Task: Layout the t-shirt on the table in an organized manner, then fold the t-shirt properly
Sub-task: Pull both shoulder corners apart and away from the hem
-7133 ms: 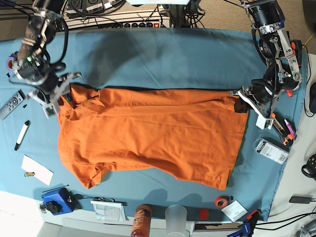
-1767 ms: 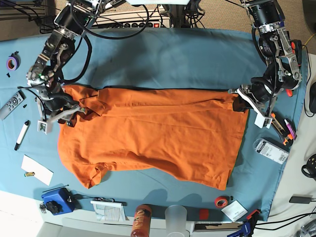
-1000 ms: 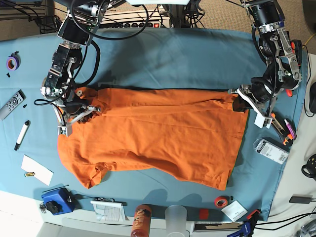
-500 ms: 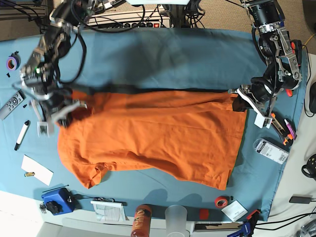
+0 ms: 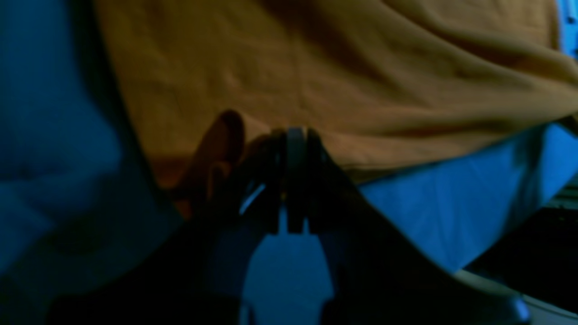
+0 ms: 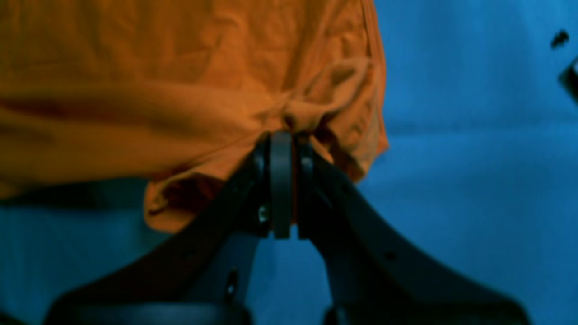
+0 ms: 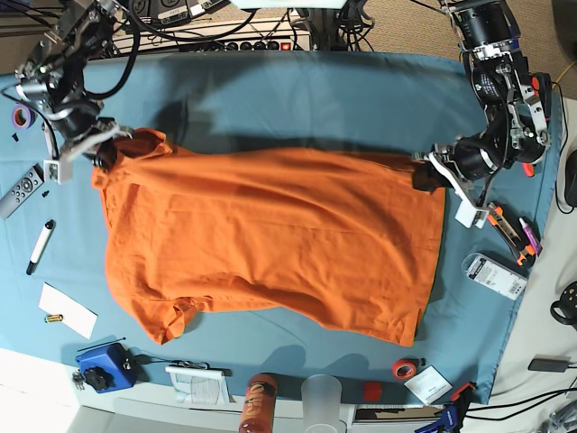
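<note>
Right tool [image 6: 282, 135] pinched tight on a bunched corner of the orange t-shirt [image 7: 270, 244] near the collar end; left tool [image 5: 293, 135] clamped likewise on the hem corner at the opposite end. Stretched between the two along its far edge, with the rest spread flat across the blue-teal desk [image 7: 297, 99].

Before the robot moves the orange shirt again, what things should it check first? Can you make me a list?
1. Right gripper pinching the t-shirt: ok.
2. Left gripper holding the other corner: ok, fingers shut on cloth.
3. Top edge pulled straight between the grippers: ok.
4. Shirt lying flat on the table: not ok, the lower sleeve is crumpled.
5. Marker and remote off the shirt: ok.
</note>
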`<action>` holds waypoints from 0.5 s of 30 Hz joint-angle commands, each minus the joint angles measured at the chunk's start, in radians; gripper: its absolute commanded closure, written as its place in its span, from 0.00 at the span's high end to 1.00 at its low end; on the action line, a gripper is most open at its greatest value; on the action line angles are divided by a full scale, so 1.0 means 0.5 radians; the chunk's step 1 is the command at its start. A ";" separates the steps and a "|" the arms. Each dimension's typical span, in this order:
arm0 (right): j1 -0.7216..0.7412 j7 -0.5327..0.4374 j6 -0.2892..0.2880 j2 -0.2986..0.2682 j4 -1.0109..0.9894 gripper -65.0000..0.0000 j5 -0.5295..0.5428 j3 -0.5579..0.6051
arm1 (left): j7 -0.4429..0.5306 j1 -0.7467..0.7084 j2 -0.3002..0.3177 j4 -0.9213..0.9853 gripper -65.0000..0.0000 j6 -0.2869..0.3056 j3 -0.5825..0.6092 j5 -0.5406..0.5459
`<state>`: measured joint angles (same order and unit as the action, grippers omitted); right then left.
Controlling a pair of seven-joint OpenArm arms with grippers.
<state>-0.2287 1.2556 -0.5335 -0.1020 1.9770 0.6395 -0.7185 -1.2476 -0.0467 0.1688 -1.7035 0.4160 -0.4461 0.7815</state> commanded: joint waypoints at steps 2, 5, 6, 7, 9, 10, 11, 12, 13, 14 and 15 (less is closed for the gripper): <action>-0.029 0.004 -0.033 -0.029 0.036 0.00 0.089 -0.051 | -0.019 0.010 0.021 -0.039 0.00 0.005 -0.005 0.055; -0.100 0.024 -0.051 -0.029 0.036 0.00 0.130 -0.072 | -0.026 -0.082 0.024 -0.082 0.00 -0.002 -0.014 0.055; -0.127 0.023 -0.056 -0.029 0.036 0.00 0.131 -0.071 | -0.025 -0.127 0.024 -0.111 0.00 -0.004 -0.024 0.056; -0.154 0.024 -0.056 -0.028 0.036 0.00 0.134 -0.071 | -0.026 -0.173 0.024 -0.143 0.00 -0.018 -0.043 0.056; -0.207 0.025 -0.056 -0.028 0.036 0.00 0.136 -0.071 | -0.025 -0.259 0.024 -0.214 0.00 -0.031 -0.109 0.056; -0.231 0.026 -0.056 -0.028 0.036 0.00 0.135 -0.071 | -0.025 -0.298 0.024 -0.250 0.00 -0.030 -0.156 0.056; -0.258 0.027 -0.060 -0.029 0.036 0.00 0.136 -0.071 | -0.024 -0.331 0.024 -0.287 0.00 -0.030 -0.208 0.058; -0.285 0.034 -0.073 -0.028 0.036 0.00 0.137 -0.071 | -0.024 -0.360 0.024 -0.318 0.00 -0.028 -0.262 0.074; -0.311 0.046 -0.088 -0.029 0.036 0.00 0.147 -0.071 | -0.023 -0.385 0.024 -0.341 0.00 -0.021 -0.317 0.102; -0.343 0.057 -0.103 -0.030 0.036 0.00 0.166 -0.071 | -0.024 -0.408 0.024 -0.355 0.00 0.003 -0.369 0.132; -0.374 0.063 -0.115 -0.029 0.036 0.00 0.192 -0.071 | -0.027 -0.425 0.024 -0.359 0.00 0.030 -0.414 0.165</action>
<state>-0.4133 1.2964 -0.5888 -0.1020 1.9770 0.7303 -0.7460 -1.2720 -0.2630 0.1696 -1.8664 0.4324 -0.6495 0.8513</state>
